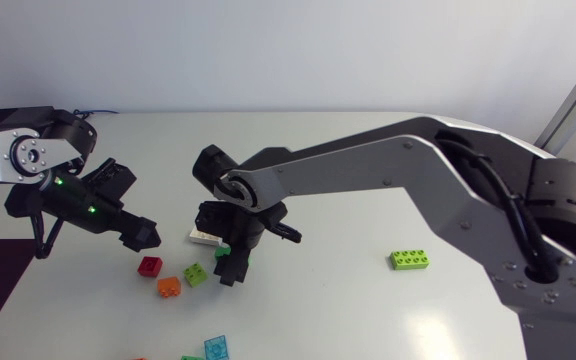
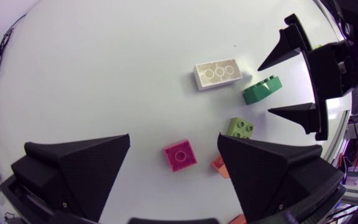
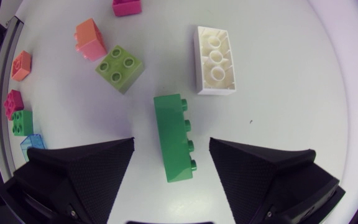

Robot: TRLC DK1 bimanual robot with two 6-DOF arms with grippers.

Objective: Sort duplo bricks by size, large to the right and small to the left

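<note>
Hovering at the left, the left gripper stands wide open over a pink brick, touching nothing. Just right of that lie an orange brick on its side and a small lime brick, studs up. Farther back, a long white brick lies hollow side up. Beside it, a long green brick lies on its side, studs facing sideways. Its long axis runs straight out between the fingers of the right gripper, which gape wide with a gap either side. Well right, a long lime brick lies studs up, long axis left to right.
</note>
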